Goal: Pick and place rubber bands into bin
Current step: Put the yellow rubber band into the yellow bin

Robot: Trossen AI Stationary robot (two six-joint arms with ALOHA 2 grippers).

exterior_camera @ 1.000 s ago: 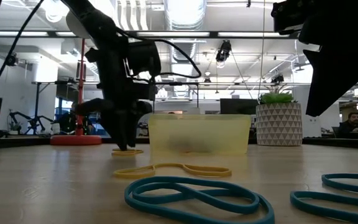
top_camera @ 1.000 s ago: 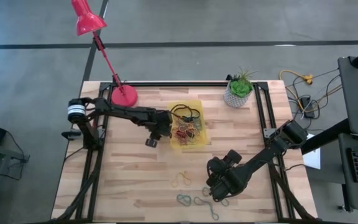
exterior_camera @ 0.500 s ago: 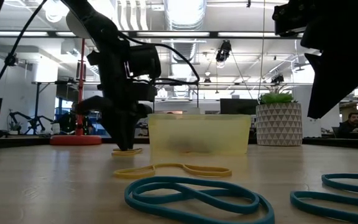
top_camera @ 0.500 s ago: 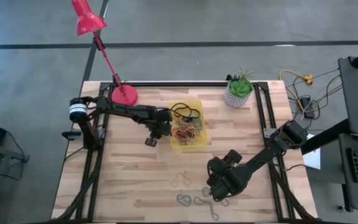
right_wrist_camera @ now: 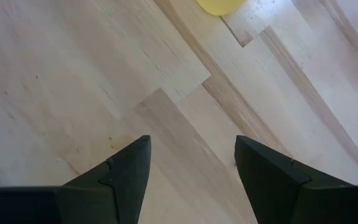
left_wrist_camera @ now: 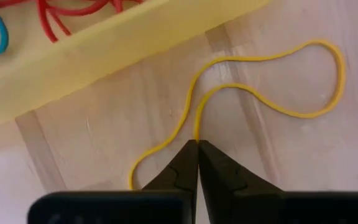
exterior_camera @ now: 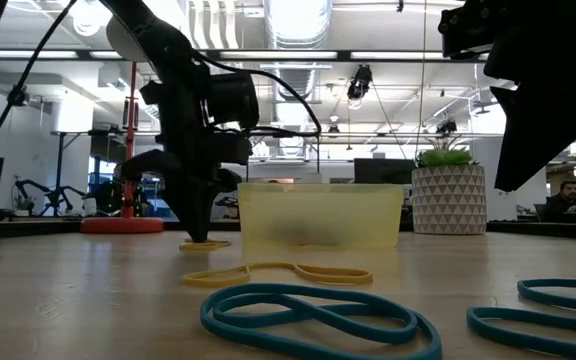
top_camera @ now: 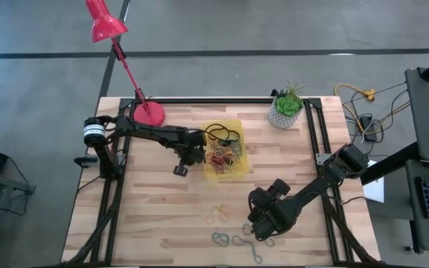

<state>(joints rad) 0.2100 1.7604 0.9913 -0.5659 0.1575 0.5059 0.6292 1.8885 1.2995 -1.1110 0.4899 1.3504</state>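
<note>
From above, the yellow bin (top_camera: pixel 224 149) sits in the middle of the frame with a pile of rubber bands (top_camera: pixel 224 154) already inside. The left gripper (top_camera: pixel 185 161) is just left of it. A few bands still lie on the wood near the bottom, by the right gripper (top_camera: pixel 261 230).

From table height, the left gripper (exterior_camera: pixel 197 230) points down at a yellow band (exterior_camera: pixel 205 243) right beside the bin (exterior_camera: pixel 320 214). 1 more yellow band (exterior_camera: pixel 288 272) and 3 teal bands (exterior_camera: pixel 313 315) wait in front.

The left wrist view shows the jaws pressed together, pinching the yellow band (left_wrist_camera: pixel 260 87) on the wood next to the bin wall (left_wrist_camera: pixel 104 50).

The right wrist view shows wide-apart fingers (right_wrist_camera: pixel 126 171) holding nothing above bare wood.

So I think many bands are in, and at least 5 are left.
</note>
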